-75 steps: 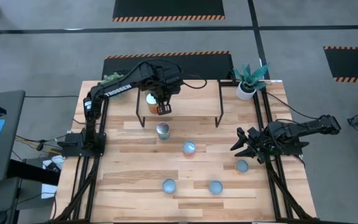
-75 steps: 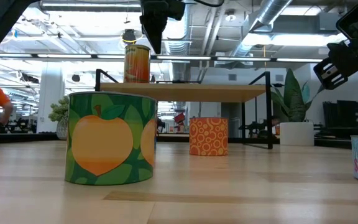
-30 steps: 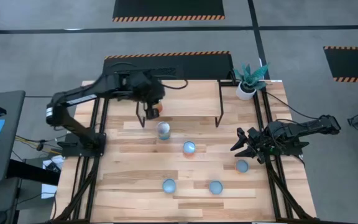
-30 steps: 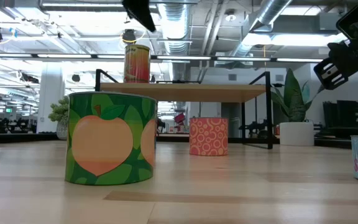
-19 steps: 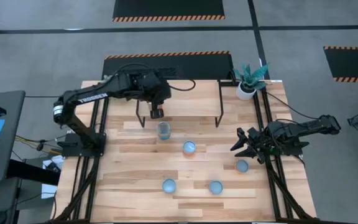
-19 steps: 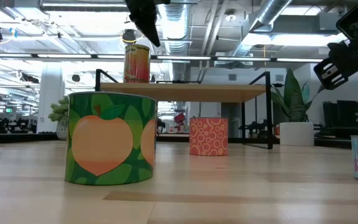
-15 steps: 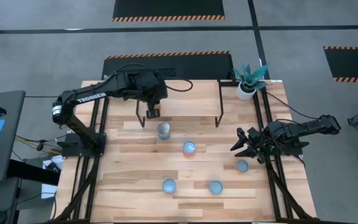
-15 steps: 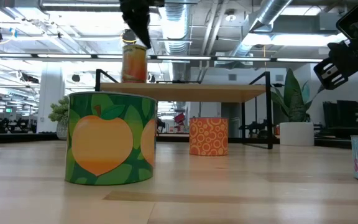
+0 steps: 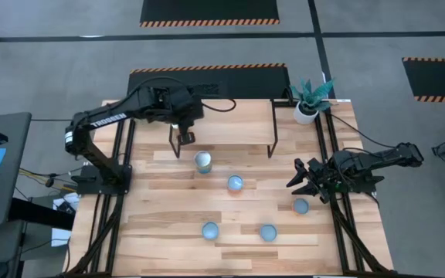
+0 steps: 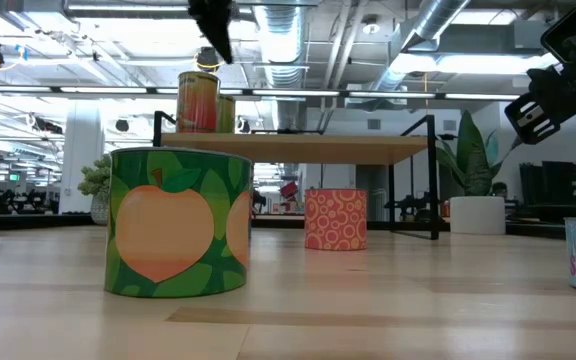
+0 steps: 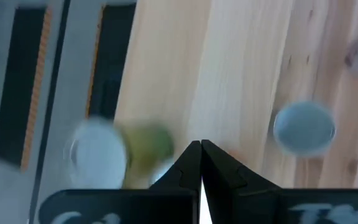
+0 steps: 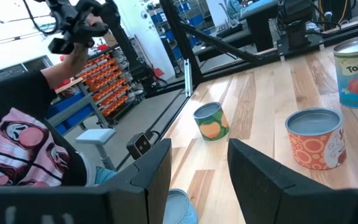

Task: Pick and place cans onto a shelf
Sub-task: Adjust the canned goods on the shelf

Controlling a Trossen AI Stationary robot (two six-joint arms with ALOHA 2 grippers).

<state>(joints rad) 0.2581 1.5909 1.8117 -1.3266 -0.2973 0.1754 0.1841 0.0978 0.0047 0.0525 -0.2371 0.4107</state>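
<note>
Tin cans (image 9: 235, 183): rigid, light, slick-walled, so grip mid-label across the diameter. Left claw (image 9: 183, 137) is pressed together, empty, over the shelf (image 10: 298, 147); two cans sit just below it, others lie loose on the counter (image 9: 168, 224) nearer the front. Right claw (image 9: 303, 179) is spread, parked just beside one can (image 9: 300, 206).

The floor (image 9: 52, 54) is grey, with black mats edged in orange stripes (image 9: 209, 22) at 12 o'clock. Silver pipes (image 10: 438, 25) and long lights (image 10: 118, 90) run across the ceiling. Shelves of orange boxes (image 12: 98, 78) stand far off.
</note>
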